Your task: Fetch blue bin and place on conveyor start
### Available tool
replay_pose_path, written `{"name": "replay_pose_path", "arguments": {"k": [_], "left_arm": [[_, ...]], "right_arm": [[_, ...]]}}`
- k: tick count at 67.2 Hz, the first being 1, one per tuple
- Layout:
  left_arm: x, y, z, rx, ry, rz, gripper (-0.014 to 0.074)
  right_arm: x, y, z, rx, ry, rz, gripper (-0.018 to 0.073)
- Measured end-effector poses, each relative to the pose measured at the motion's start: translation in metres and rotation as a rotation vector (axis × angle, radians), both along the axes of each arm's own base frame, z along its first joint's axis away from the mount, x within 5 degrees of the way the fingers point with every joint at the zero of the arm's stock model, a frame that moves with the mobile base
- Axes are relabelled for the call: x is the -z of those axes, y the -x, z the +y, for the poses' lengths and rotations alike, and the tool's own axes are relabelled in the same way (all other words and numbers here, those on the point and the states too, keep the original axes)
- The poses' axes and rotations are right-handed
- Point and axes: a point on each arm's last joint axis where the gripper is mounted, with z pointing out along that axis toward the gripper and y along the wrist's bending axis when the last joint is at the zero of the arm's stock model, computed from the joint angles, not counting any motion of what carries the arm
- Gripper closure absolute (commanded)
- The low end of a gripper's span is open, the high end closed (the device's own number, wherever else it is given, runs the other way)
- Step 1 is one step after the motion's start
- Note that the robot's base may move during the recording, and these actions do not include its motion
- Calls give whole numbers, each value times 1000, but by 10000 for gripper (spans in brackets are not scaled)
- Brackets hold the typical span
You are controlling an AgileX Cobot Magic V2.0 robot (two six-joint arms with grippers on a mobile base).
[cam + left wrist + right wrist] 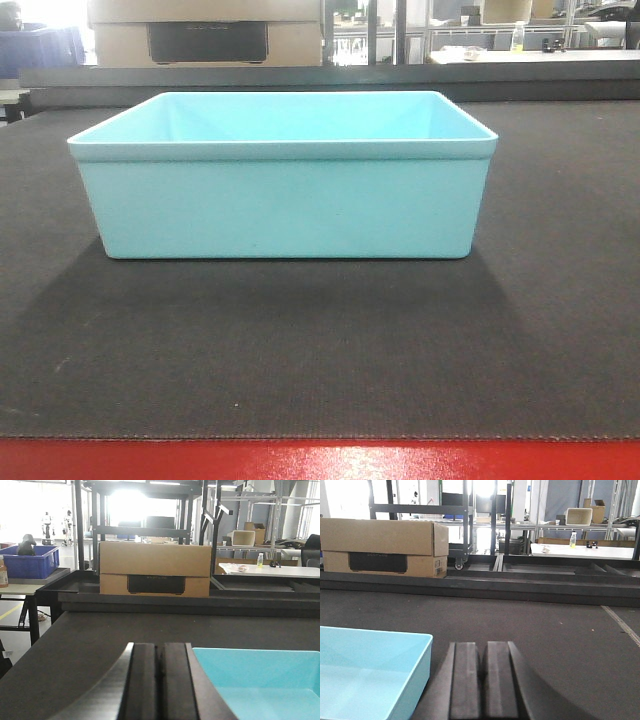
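Note:
The blue bin [282, 195], a pale turquoise tub, rests upright and empty on the dark woven belt of the conveyor start [300, 350], a little back from its red front edge. My left gripper [159, 652] is shut with nothing in it, just left of the blue bin [260, 680] and apart from it. My right gripper [484, 652] is also shut on nothing, just right of the blue bin [367, 672] with a narrow gap of belt between. Neither gripper shows in the front view.
A cardboard box [155, 569] sits on black trays beyond the belt's far end. A royal-blue crate [31, 562] stands on a table at far left. Shelving racks and a white table [585, 551] with a bottle stand behind.

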Motion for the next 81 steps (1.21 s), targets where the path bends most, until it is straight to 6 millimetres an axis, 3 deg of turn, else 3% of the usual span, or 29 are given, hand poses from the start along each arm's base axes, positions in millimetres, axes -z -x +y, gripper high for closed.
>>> {"name": "replay_pose_path", "arguments": {"k": [49, 59, 75, 81], "left_arm": [[7, 0, 0, -12, -8, 7, 707], [41, 2, 2, -64, -7, 13, 707], [134, -10, 4, -89, 6, 55, 707], [146, -12, 4, -89, 7, 79, 707]], "right_arm": [[0, 0, 0, 0, 2, 0, 721], [0, 0, 0, 0, 2, 0, 721], [0, 0, 0, 1, 4, 1, 721], [0, 0, 0, 1, 4, 1, 721]]}}
